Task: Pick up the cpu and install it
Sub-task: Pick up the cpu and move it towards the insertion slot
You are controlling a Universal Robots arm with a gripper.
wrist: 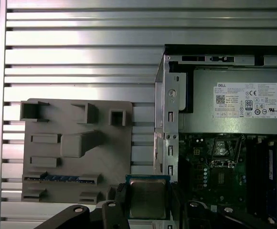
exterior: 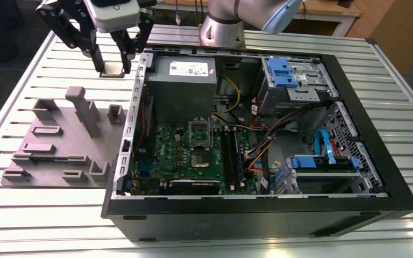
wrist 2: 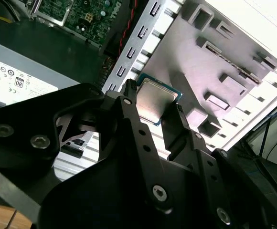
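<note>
two black fingers of the hand were closed on opposite edges of the cpu, gripping it flat, its silvery metal top showing in both wrist views. the chip hung just outside the computer case, by the wall on the exterior view's left. it was over the slatted metal table and apparently clear of it, though the gap was hard to judge. near it on the table lay the grey fixture plate with its raised blocks. inside the open case, the grey power supply with a white label sat nearest the hand. farther on, the green motherboard carried the silver-framed socket.
</note>
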